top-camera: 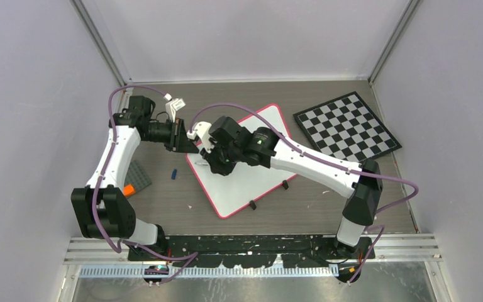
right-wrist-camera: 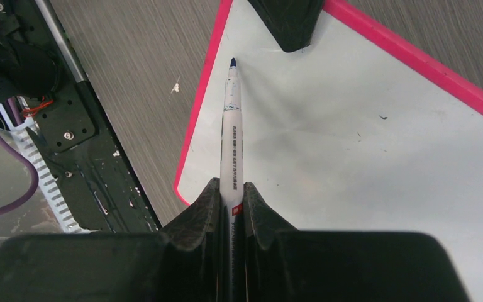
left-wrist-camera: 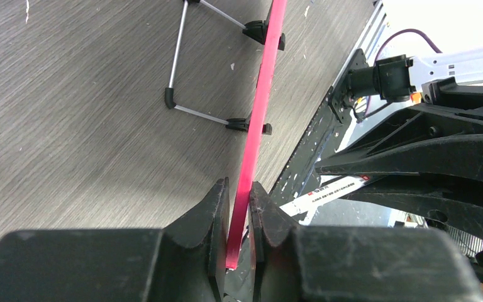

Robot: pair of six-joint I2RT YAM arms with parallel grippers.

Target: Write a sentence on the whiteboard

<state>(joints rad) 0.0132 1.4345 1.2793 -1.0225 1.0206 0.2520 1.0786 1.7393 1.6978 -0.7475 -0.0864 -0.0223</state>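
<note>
Closest in the right wrist view, the right gripper (right-wrist-camera: 233, 187) is closed narrow around a white marker (right-wrist-camera: 231, 132). Its barrel runs straight out between the fingers and its dark blue tip is bare. That lengthwise hold lets the wrist steer the tip like a pen. The tip sits over the whiteboard (right-wrist-camera: 352, 163), close to the pink-red frame (right-wrist-camera: 196, 126) along the board's left edge. Whether it touches the surface cannot be told. The white face looks blank apart from a tiny speck.

At that same end, the left gripper (left-wrist-camera: 239, 185) pinches the frame edge with one finger on each face. This looks meant to steady the board against the push of writing. Beyond its fingers, two black clip feet (left-wrist-camera: 251, 124) grip the frame, with thin wire legs reaching out over the grey wood-grain table (left-wrist-camera: 69, 113).

From above, the whiteboard lies slantwise mid-table, with both grippers gathered at its left end. Most of the white face stretches away to the right, so a line of writing has open room that way. The frame close by the tip leaves little room the other way. A small blue piece (top-camera: 173, 173), perhaps the cap, lies on the table left of the board. Farthest off, a checkerboard (top-camera: 346, 129) lies near the board's far right corner, apart from it.
</note>
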